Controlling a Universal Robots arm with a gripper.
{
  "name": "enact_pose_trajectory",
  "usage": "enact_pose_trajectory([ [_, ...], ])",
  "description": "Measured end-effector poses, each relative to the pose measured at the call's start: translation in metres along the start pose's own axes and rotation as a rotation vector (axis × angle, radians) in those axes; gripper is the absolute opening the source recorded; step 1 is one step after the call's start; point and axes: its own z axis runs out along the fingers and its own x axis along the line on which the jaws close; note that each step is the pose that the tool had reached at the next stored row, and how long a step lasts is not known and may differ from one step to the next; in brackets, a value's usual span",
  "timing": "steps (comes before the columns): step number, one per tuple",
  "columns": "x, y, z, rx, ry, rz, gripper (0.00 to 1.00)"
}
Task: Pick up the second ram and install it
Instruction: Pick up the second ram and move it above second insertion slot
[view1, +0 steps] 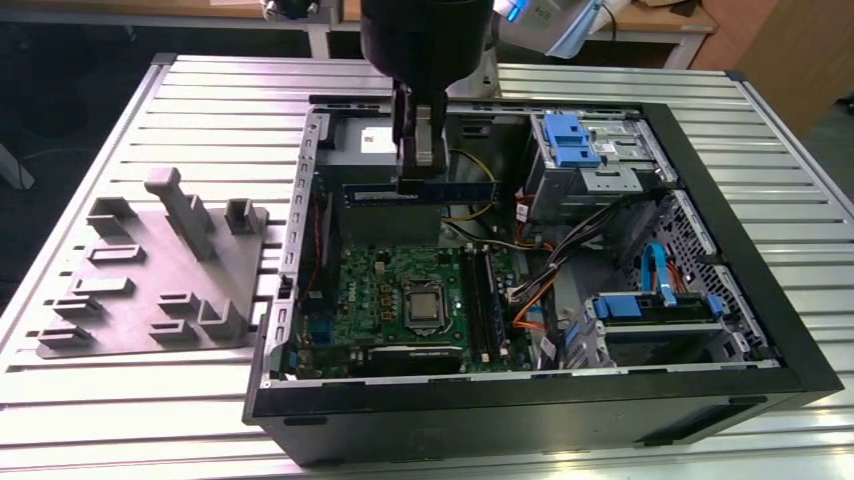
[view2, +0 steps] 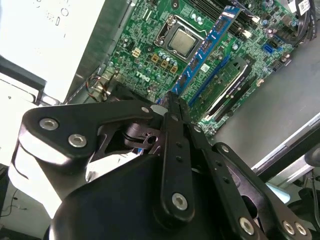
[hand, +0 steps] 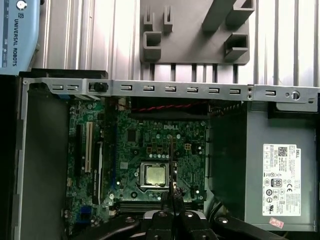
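One stick in the air right now. Nearest me, the PC case (view1: 534, 400) lies on its side w/ the open face up, which lets the arm come straight down into it. Inside, the mobo (view1: 380, 290) lies flat, CPU (view1: 424, 305) mid-board, memory slots (view1: 483, 300) just beside it toward the exterior view's right.

Above the mobo's far end hangs the second ram (view1: 461, 190), clear of the board and touching nothing but the gripper (view1: 420, 178). The fingers (view1: 424, 145) are pinched tight on its upper edge, approx mid-length. I reckon that's so the contact edge stays free underneath. The stick runs across the case while the slots run front to back, so it looks crosswise to them: not lined up, not seated.

Farther off, toward the exterior view's left, a grey fixture plate (view1: 147, 270) sits on the slatted table (view1: 200, 110). Its upright holders are prob. there to keep parts standing for a top-down grab.
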Motion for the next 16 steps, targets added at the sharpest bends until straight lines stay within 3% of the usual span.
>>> enact_pose_trajectory([
  [16, 0.0007, -0.0084, 0.0195, -0.0001, 0.0001, 0.0, 0.11],
])
